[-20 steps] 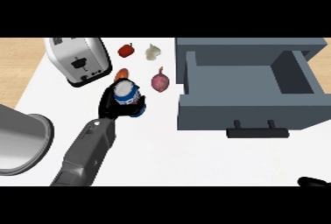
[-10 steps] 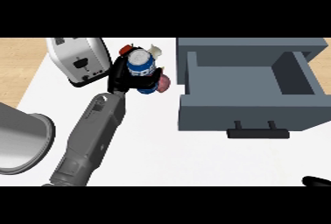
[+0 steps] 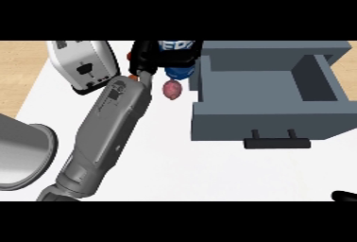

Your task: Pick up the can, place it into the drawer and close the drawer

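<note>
Head view: can (image 3: 178, 71), blue, sits at the top edge, gripped in the left hand (image 3: 148, 56) with black fingers curled round it and hiding most of it. It is just beside the left wall of the drawer (image 3: 265, 120), which is open, handle (image 3: 277, 142) facing down. Pink onion (image 3: 171, 89) is just below the can. Toaster (image 3: 85, 64) is left of the hand, grey pot (image 3: 21, 151) at the left edge. Right hand (image 3: 344, 195) is barely in the lower right corner; can't tell its state.

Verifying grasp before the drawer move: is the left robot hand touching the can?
Touching. The head view shows the left robot hand curled round the can, its black fingers lying over the can's side with no gap.
</note>
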Available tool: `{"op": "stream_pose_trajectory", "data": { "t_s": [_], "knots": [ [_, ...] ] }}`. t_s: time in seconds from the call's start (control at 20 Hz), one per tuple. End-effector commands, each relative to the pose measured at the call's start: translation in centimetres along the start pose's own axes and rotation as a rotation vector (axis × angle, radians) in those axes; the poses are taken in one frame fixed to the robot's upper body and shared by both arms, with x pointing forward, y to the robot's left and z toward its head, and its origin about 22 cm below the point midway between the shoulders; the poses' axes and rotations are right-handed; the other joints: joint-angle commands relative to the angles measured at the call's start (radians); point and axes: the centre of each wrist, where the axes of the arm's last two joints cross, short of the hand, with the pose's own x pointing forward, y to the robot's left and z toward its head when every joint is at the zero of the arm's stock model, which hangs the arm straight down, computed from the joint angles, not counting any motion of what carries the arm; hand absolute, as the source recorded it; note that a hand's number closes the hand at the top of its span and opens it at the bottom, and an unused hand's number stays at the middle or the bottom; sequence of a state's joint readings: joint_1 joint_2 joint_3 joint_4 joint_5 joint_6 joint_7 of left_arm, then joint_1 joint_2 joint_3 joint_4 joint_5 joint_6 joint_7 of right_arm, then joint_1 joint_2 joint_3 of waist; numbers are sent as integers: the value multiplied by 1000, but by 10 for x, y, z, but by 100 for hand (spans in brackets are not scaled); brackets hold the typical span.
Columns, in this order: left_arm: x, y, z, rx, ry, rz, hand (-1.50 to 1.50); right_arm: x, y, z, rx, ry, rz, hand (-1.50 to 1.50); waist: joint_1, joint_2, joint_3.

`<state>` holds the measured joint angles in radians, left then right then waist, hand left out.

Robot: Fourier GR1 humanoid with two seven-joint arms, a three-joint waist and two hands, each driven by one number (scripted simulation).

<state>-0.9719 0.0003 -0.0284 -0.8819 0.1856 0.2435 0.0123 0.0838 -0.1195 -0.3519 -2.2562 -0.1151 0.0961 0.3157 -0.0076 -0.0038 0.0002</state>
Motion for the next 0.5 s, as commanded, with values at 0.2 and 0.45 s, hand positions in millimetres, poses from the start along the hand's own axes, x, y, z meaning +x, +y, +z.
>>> {"op": "stream_pose_trajectory", "data": {
  "t_s": [0.2, 0.45],
  "knots": [
    [68, -54, -10, -14, -14, -52, 150, -3, 18, -10, -15, -7, 8, -150, -3, 3, 0],
    [108, -82, -29, -10, 15, -77, 150, 10, 12, -17, 12, -14, 3, -150, -22, 7, 0]
  ]
}}
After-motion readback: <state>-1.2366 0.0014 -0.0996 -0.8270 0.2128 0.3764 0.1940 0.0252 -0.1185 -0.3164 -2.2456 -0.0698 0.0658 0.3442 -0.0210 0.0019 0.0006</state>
